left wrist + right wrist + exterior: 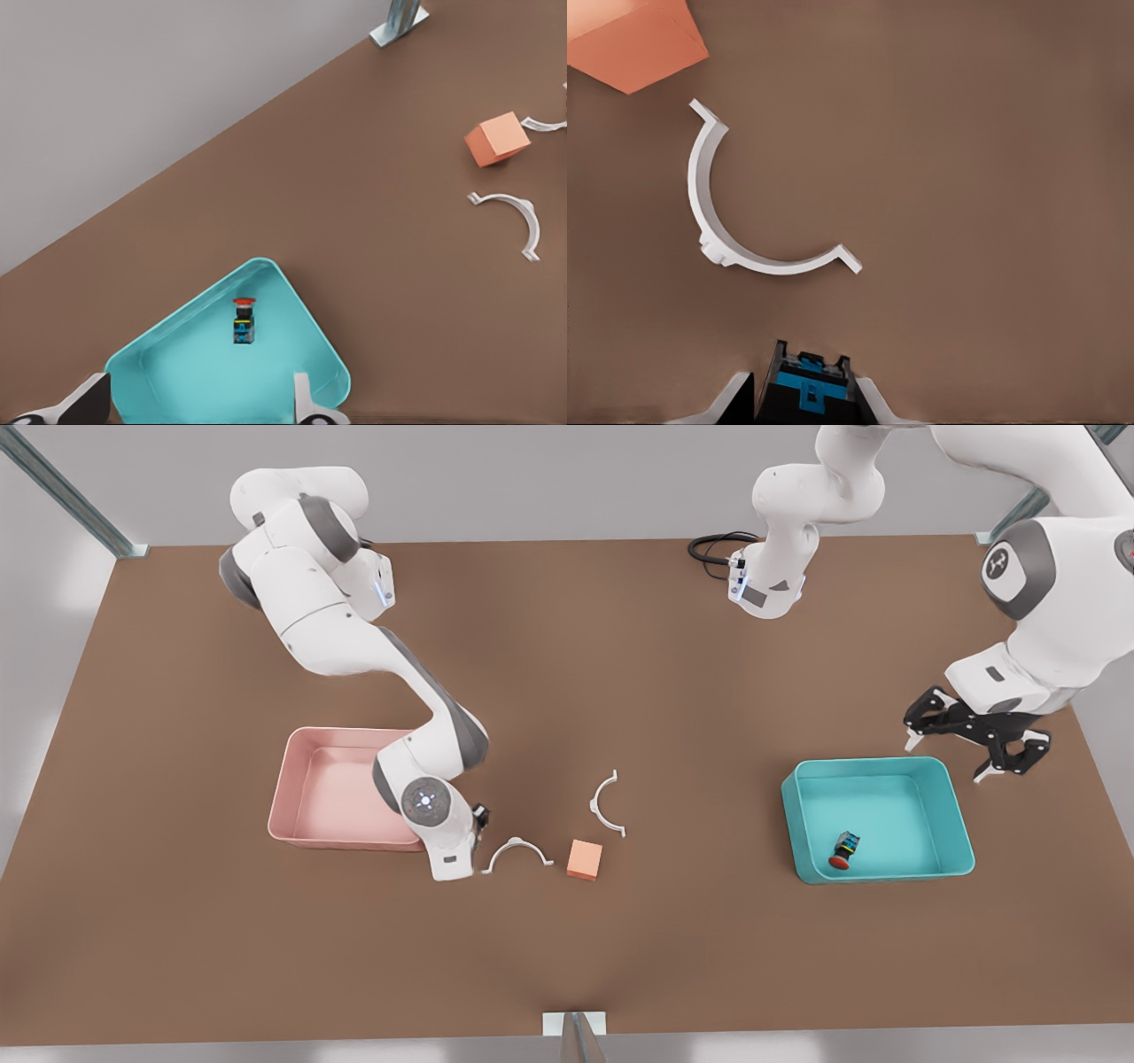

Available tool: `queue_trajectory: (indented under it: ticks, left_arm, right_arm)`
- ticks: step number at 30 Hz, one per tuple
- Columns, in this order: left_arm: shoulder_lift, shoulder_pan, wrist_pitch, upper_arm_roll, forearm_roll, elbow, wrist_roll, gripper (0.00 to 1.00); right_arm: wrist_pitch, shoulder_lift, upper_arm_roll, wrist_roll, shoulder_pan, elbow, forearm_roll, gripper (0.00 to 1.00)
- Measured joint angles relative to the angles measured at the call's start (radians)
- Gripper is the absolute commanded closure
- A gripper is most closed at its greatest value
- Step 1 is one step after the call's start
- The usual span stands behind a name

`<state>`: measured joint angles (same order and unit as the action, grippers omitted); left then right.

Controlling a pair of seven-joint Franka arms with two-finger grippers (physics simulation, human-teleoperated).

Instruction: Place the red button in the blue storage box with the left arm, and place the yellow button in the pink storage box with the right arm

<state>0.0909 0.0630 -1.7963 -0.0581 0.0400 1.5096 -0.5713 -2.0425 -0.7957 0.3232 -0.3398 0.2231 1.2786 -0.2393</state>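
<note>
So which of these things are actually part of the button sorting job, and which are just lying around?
Job: red button lying in the blue storage box; pink storage box; black-and-blue button base gripped in the right tool.

Lying about: peach cube; two white curved clips.

Red button boxed, yellow one gripped.
I see the red button (842, 851) tipped inside the blue storage box (961, 839); what looks like the yellow button (803, 390) sits between fingers, beside the pink storage box (285, 788).

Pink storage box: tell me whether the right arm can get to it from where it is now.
Probably yes. The right hand, shut on the button base, sits just beside the pink storage box, whose inside lies open, nothing between them.
</note>
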Motion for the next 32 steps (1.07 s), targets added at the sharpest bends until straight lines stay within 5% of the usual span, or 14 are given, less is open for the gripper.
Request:
queue_trajectory:
  ticks: [5, 12, 13, 15, 18, 25, 29, 32]
  left_arm:
    - [0.004, 0.018, 0.082, 0.000, -0.011, -0.003, 0.123, 0.00]
    - [0.030, 0.043, 0.127, 0.000, -0.033, -0.039, 0.260, 0.00]
    - [0.032, 0.041, 0.130, 0.000, -0.034, -0.039, 0.276, 0.00]
    - [0.033, 0.038, 0.135, 0.000, -0.034, -0.039, 0.304, 0.00]
    - [0.033, 0.038, 0.139, 0.000, -0.035, -0.040, 0.342, 0.00]
    - [0.031, 0.041, 0.145, 0.000, -0.035, -0.040, 0.408, 0.00]
    - [0.030, 0.045, 0.147, 0.000, -0.035, -0.040, 0.437, 0.00]
    - [0.030, 0.053, 0.147, 0.000, -0.036, -0.041, 0.454, 0.00]
  right_arm:
    - [0.032, 0.195, 0.015, -0.009, -0.185, 0.147, 0.023, 0.55]
    - [-0.036, 0.341, 0.048, -0.024, -0.365, 0.599, 0.033, 0.51]
    - [-0.063, 0.353, 0.051, -0.025, -0.371, 0.646, 0.032, 0.07]
    - [-0.105, 0.360, 0.052, -0.024, -0.376, 0.681, 0.026, 0.00]
    - [-0.138, 0.358, 0.053, -0.017, -0.376, 0.668, 0.020, 0.00]
    - [0.036, 0.421, -0.093, 0.080, -0.276, 0.184, 0.028, 0.00]
    - [0.133, 0.577, -0.180, 0.143, -0.319, 0.312, 0.105, 0.00]
    - [0.210, 0.487, -0.195, 0.184, -0.318, 0.191, 0.133, 0.00]
